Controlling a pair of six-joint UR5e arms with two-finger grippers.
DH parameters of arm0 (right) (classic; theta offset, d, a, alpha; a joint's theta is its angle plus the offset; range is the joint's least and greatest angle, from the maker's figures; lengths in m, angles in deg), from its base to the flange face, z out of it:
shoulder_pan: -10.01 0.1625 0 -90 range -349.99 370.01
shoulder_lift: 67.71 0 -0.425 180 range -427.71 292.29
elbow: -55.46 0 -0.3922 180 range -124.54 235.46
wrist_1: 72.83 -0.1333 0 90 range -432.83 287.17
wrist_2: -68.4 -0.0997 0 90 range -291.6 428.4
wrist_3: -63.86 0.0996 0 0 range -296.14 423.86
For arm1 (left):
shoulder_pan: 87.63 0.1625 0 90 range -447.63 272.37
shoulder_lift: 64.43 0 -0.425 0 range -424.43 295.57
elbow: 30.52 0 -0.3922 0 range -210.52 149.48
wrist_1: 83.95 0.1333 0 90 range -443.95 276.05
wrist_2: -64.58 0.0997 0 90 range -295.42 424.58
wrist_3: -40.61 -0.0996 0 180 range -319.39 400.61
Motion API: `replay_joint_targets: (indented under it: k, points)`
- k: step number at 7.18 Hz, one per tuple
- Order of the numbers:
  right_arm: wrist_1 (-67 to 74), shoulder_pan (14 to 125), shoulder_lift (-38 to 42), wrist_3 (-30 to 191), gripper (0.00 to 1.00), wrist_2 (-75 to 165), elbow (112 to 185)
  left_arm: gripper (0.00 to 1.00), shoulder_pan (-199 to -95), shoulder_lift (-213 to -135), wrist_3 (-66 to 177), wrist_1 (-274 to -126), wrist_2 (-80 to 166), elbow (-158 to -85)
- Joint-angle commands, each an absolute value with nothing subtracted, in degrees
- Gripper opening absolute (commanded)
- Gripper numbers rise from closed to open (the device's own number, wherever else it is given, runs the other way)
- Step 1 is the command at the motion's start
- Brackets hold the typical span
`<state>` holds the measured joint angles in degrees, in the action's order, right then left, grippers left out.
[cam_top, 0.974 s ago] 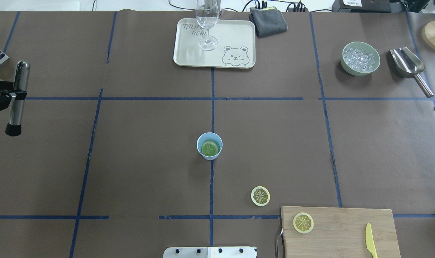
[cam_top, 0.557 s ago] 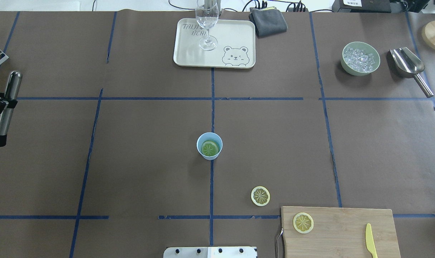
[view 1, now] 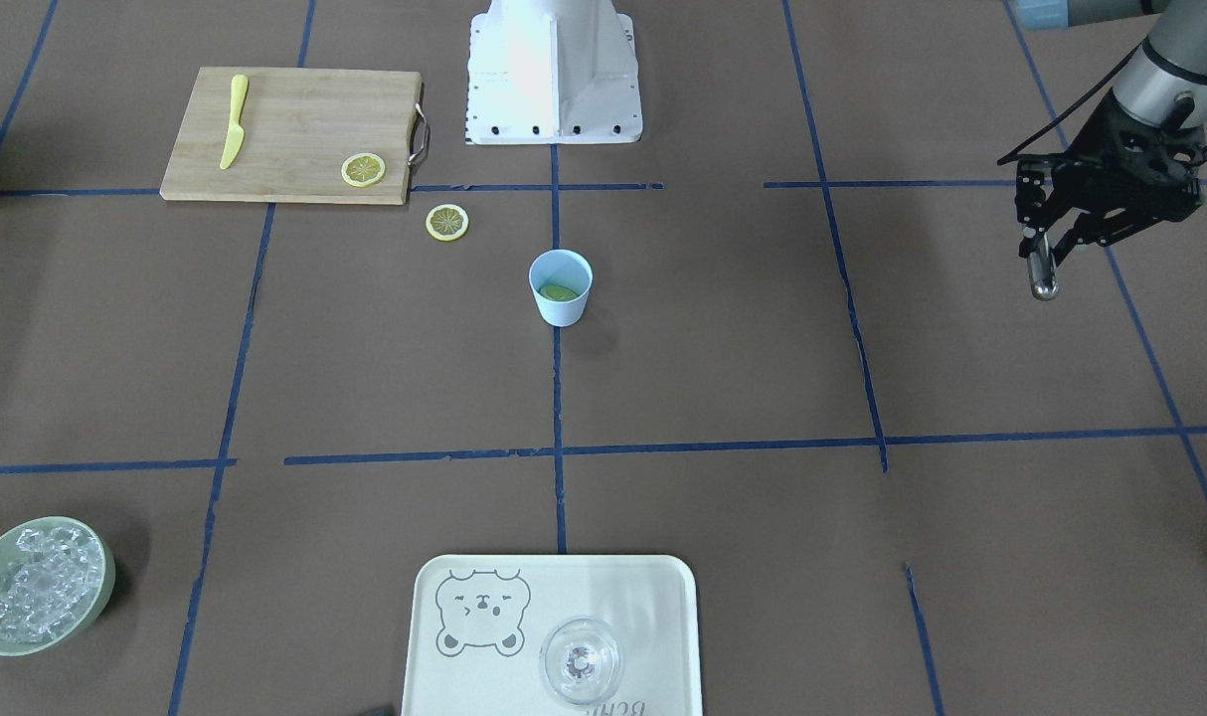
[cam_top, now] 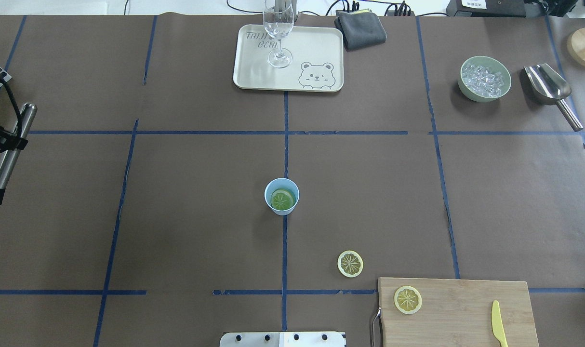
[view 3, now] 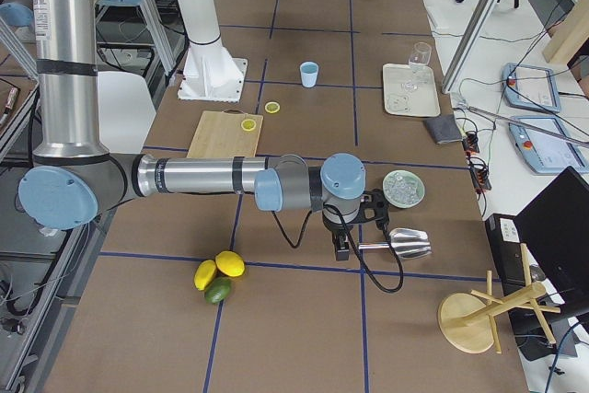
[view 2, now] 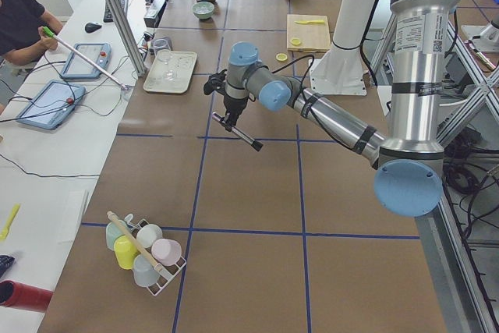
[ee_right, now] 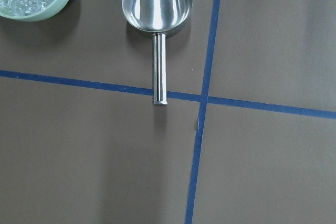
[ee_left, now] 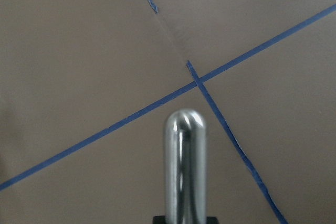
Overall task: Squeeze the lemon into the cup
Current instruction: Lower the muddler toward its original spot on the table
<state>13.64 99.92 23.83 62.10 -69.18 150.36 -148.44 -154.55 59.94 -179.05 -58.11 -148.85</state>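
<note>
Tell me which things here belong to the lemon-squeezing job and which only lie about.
Job: light-blue tapered cup; round green lemon slice inside it; steel rod with black tip in the left gripper, probably the presser.

Lying about: two spare lemon slices, wooden cutting board, yellow knife, clear wine glass, cream bear tray, pale green bowl of ice, steel scoop.

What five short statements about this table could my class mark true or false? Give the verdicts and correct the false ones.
1. A lemon slice lies inside the cup. True.
2. The cutting board bears a second lemon slice and a yellow knife. True.
3. The wine glass stands on the cutting board. False: the wine glass stands on the tray.
4. The left gripper has its jaws shut on a metal bar. True.
5. The scoop lies in the bowl of ice. False: the scoop lies on the table beside the bowl of ice.
</note>
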Motion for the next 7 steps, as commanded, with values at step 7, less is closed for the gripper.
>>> replay_joint_targets:
  k: [7]
  points:
    - [13.6,99.9,23.9,61.9,1.0,-69.0,150.4,0.0,-140.0,-162.5,81.6,-177.2,-63.7,-131.9]
